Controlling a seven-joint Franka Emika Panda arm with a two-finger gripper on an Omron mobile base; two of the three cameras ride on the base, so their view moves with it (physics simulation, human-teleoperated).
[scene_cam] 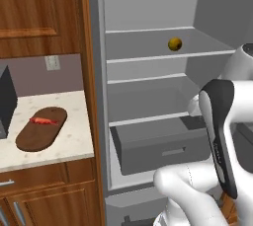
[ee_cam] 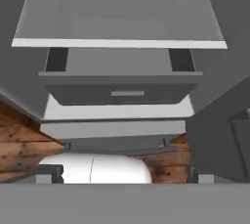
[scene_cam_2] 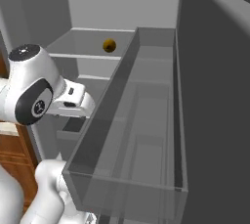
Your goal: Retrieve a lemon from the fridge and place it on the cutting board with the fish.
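Kitchen setting: wooden cabinets flank the fridge (scene_cam: 148, 3), which stands with its door swung open and its grey shelves exposed.

Lemon (scene_cam: 175, 44): rests alone on an upper shelf (scene_cam: 148, 57), toward the right of the compartment, well above and ahead of the gripper. In the right base view the same lemon (scene_cam_2: 109, 46) sits to the left of the door bin (scene_cam_2: 132, 135), in plain view.

Drawer (ee_cam: 122, 88): at the foot of the compartment, directly ahead of the hand in the hand view and partly pulled out.

Gripper (ee_cam: 124, 176): jaws spread fully, holding nothing. It is low, level with the drawer rather than the lemon's shelf, and aimed at the fridge's bottom section.

Cutting board (scene_cam: 41, 128) with the fish (scene_cam: 42, 120) on it: on the speckled counter (scene_cam: 69, 141), far off to the gripper's left, outside the fridge.

Risks, as judged:
- The arm must rise past two shelf edges; a steep climb could strike a shelf lip or the protruding drawer.
- The lemon is round and unrestrained; an off-centre closing could push it rolling toward the back wall or off the shelf.
- The open door and its bin crowd the right side, so a wide swing on withdrawal could clip them.
- The fish occupies the board's upper half; a careless drop could land on it or roll off the counter.
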